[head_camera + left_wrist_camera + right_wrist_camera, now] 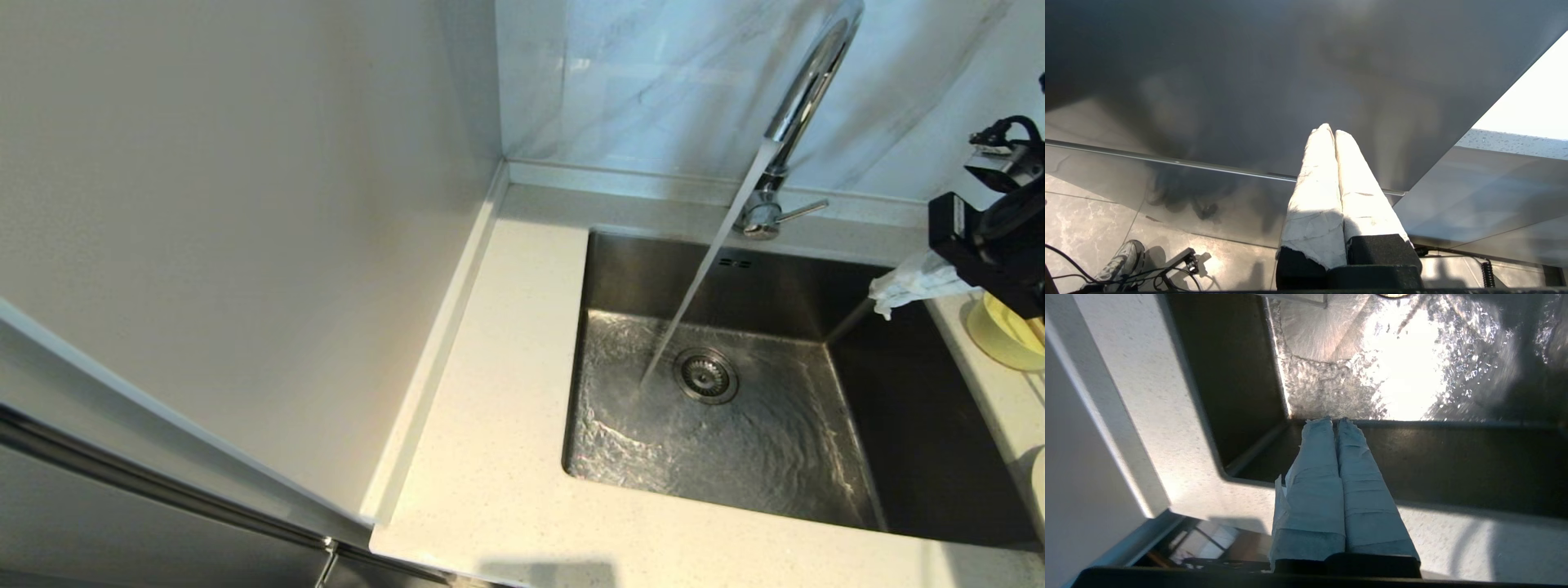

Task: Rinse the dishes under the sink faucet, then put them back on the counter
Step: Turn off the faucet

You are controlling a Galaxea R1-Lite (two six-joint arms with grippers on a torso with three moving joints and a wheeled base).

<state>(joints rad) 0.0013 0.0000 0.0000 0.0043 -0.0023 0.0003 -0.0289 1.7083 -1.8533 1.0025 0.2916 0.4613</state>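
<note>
Water runs from the chrome faucet (pixel 804 90) in a slanting stream (pixel 702 278) into the steel sink (pixel 816 474), landing beside the drain (pixel 706 376). My right gripper (pixel 883 298) (pixel 1334 420) hovers over the sink's back right corner, its white-wrapped fingers shut with nothing between them. Just behind it, the pale-yellow bowl (pixel 1000 339) sits on the counter (pixel 490 408) right of the basin, partly hidden by the arm. An off-white curved edge, likely the plate (pixel 1038 490), peeks in at the right border. What look like the chopsticks just show in the bowl. My left gripper (pixel 1331 130) hangs shut and empty above counter level.
The faucet's thin lever (pixel 804 211) points right from its base. A tall pale wall panel (pixel 245 245) borders the counter's left side, and a marbled backsplash (pixel 653 82) runs behind. A grey cabinet front (pixel 1249 81) and tiled floor (pixel 1086 220) lie before the left gripper.
</note>
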